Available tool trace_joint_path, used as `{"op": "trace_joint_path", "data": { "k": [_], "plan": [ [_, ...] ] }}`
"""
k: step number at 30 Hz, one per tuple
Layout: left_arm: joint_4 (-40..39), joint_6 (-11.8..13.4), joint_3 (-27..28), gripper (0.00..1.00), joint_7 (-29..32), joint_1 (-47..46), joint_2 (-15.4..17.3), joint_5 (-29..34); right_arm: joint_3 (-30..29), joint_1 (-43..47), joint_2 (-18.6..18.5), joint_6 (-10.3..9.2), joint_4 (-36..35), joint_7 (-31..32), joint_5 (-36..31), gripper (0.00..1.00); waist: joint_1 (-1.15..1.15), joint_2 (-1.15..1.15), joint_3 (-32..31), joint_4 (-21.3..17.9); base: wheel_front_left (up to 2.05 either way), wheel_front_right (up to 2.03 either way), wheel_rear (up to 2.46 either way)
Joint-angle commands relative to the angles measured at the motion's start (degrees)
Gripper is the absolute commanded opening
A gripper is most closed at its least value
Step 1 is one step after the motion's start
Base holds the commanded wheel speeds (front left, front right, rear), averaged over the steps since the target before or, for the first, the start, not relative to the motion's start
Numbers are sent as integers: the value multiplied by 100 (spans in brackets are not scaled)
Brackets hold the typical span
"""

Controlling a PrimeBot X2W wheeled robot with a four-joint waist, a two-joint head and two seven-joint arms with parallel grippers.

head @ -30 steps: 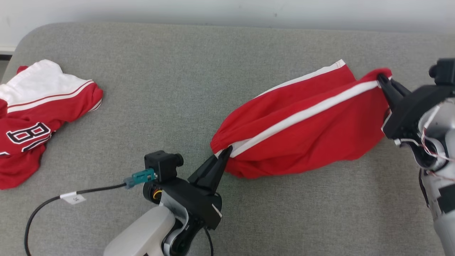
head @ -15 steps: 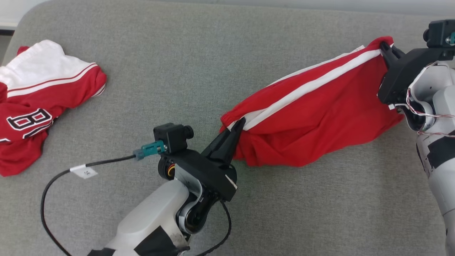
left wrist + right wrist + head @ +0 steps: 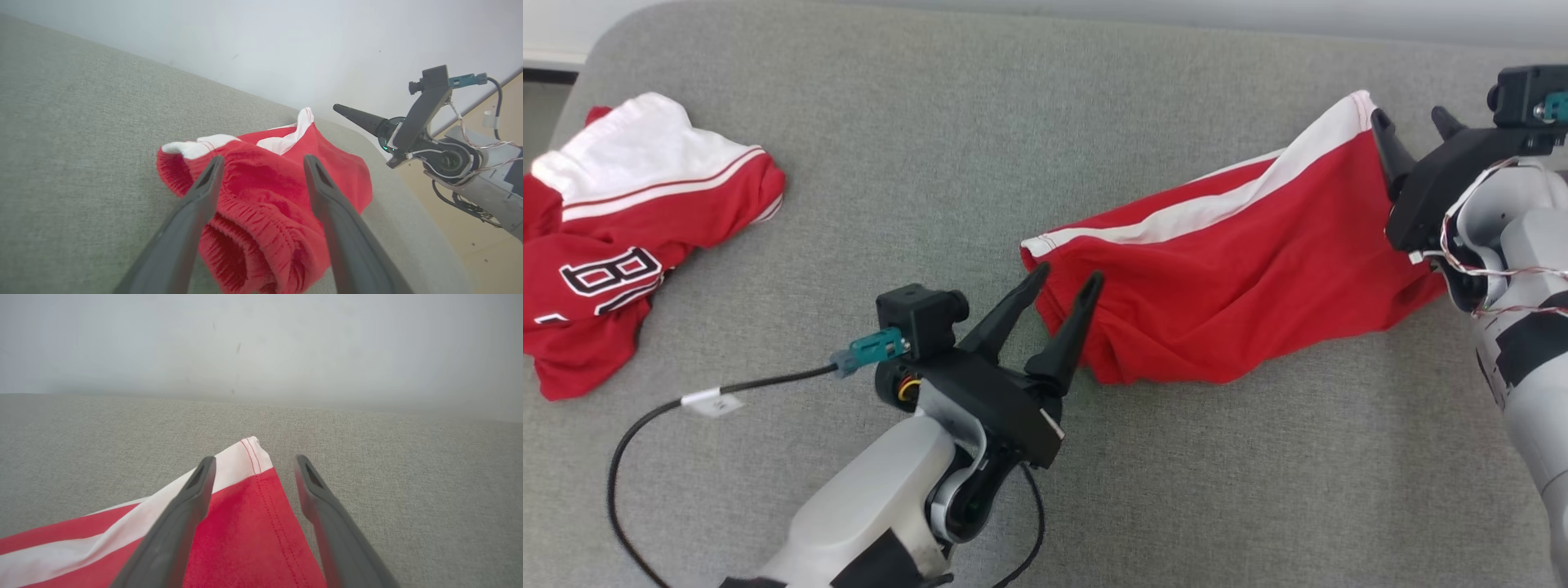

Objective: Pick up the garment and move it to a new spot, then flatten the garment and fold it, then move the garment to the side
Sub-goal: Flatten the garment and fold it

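The garment (image 3: pixel 1241 269) is a pair of red shorts with a white side stripe, lying stretched across the grey cushioned surface (image 3: pixel 980 147) at centre right. My left gripper (image 3: pixel 1068 278) stands open at the elastic waistband end (image 3: pixel 261 196), fingers spread over the bunched cloth. At the hem corner (image 3: pixel 253 457) my right gripper (image 3: pixel 1413 122) is open too, its fingers either side of the white stripe (image 3: pixel 229 465). Neither holds the cloth. The right gripper (image 3: pixel 343 109) also appears in the left wrist view.
A second red and white jersey (image 3: pixel 629 237) with black lettering lies crumpled at the far left. A black cable (image 3: pixel 670 408) with a white tag loops beside my left arm. A pale wall (image 3: pixel 261 343) runs behind the surface; bare floor (image 3: pixel 482 228) lies past its left end.
Both grippers were shut on the ends of the shorts and have opened. The shorts have dropped flat onto the surface. The camera view has shifted a little.
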Motion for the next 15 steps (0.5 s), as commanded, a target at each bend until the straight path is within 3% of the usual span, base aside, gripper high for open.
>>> {"op": "trace_joint_path", "data": {
  "k": [1,7,11,15],
  "plan": [
    [-94,105,78,100,-34,158,97,200,80,138,-22,-14,12,-76,105,100,0,0,-172,-20,0,0,0],
    [-849,611,831,100,-32,741,290,1143,378,521,-308,-14,14,-195,475,100,0,0,-348,-16,0,0,0],
    [-1348,999,1435,100,-34,1178,435,2103,458,758,-454,-14,80,-245,763,100,0,0,-358,-5,0,0,0],
    [-1741,1167,1916,100,-34,1605,572,3006,567,933,-503,-14,142,-275,955,100,0,0,-350,-5,0,0,0]
  ]
}}
